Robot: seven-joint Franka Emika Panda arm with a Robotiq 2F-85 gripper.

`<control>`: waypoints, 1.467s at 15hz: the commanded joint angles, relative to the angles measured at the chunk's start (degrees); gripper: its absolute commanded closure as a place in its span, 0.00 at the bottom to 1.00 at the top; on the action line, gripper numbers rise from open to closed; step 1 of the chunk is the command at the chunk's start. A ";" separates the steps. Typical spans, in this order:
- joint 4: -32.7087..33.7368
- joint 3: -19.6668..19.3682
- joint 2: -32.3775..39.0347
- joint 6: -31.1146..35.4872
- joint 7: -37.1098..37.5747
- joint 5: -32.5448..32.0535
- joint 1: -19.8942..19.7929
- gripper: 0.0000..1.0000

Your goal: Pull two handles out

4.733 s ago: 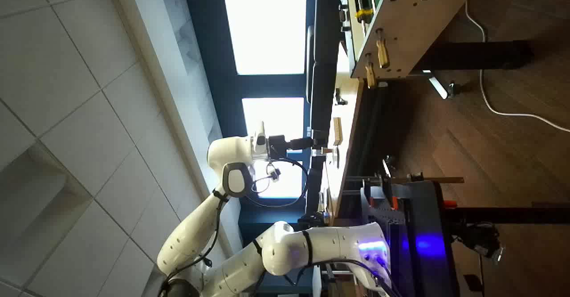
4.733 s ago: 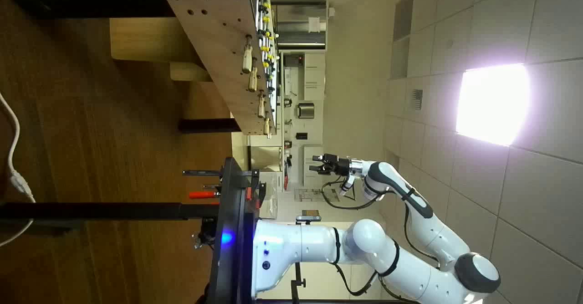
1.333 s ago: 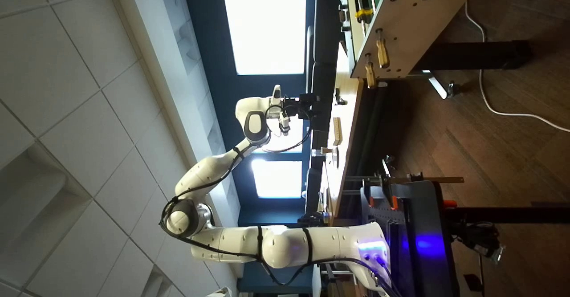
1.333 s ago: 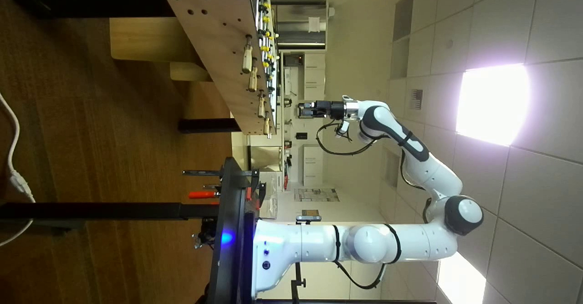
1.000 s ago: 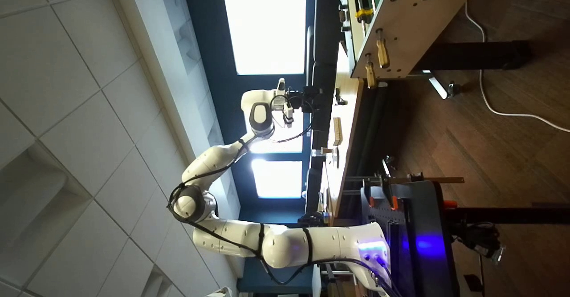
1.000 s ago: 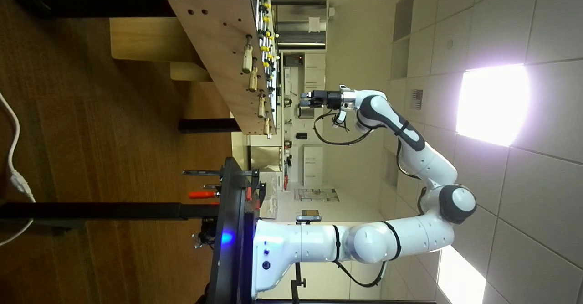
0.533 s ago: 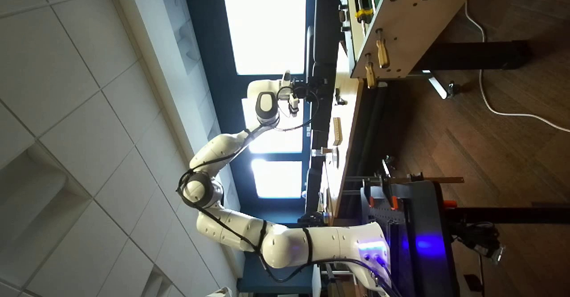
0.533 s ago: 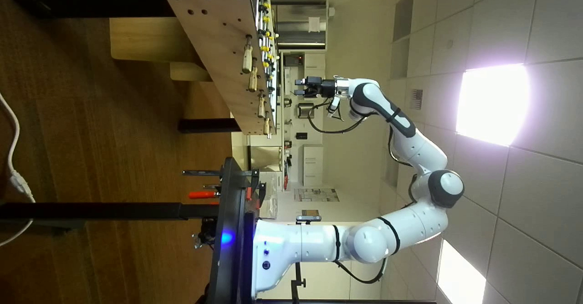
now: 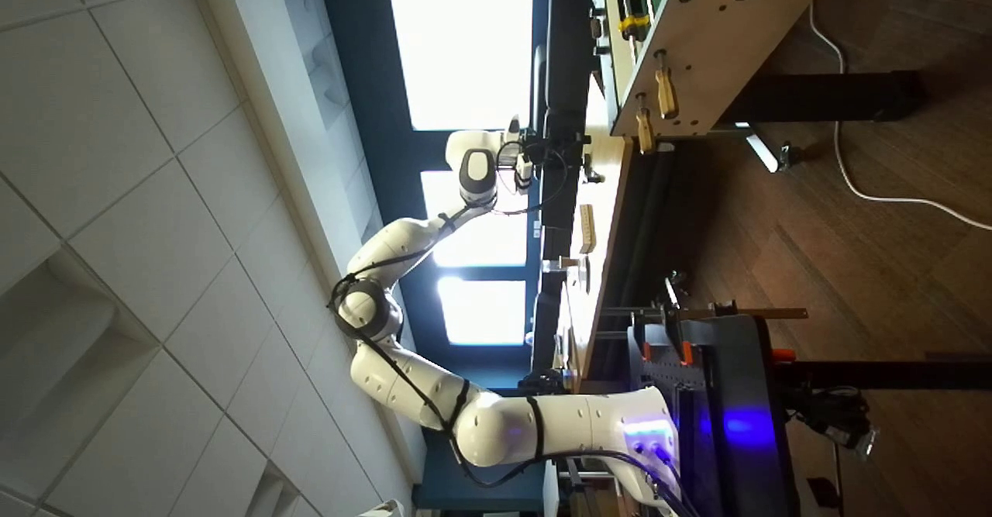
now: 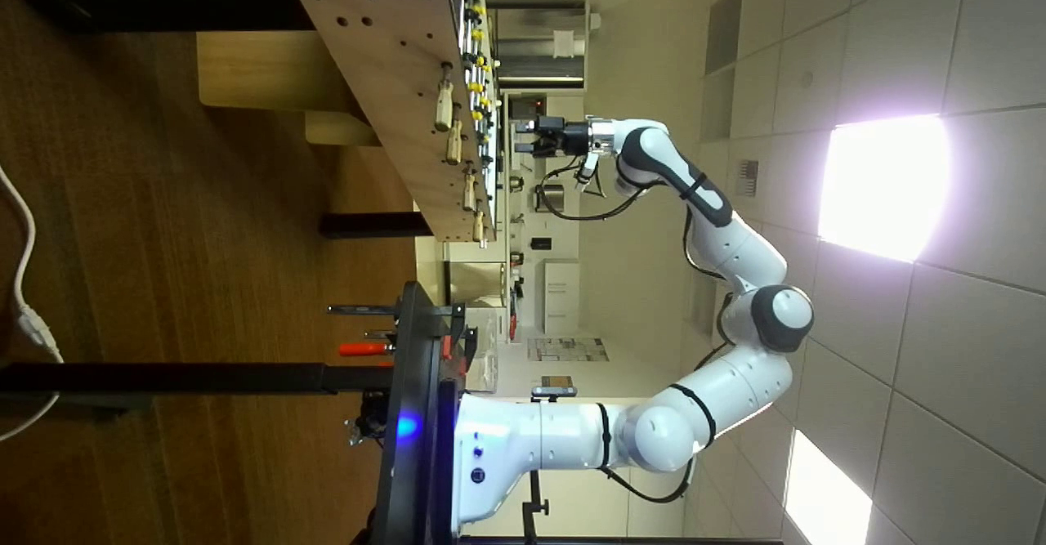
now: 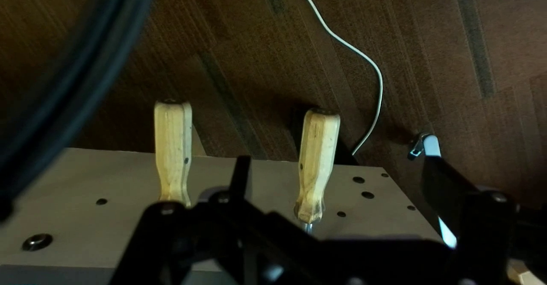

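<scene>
Since the earlier frame, in an exterior view, my tool [image 9: 585, 150] has dropped closer to the bench [image 9: 744, 48]. I see its fingers [image 10: 525, 127] spread apart in an exterior view. Wrist view: one handle [image 11: 317, 161] shows between the fingers, the second handle [image 11: 173, 148] outside them, both jutting from the bench.
</scene>
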 commanded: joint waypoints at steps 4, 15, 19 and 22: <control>7.71 1.02 4.55 -4.93 1.70 -0.45 1.80 0.00; 14.54 0.43 13.27 -6.09 3.09 -1.23 3.02 0.00; 16.54 0.22 15.35 -6.07 2.94 -1.84 3.15 0.00; 18.08 0.20 16.84 -6.32 2.71 -2.01 2.97 0.00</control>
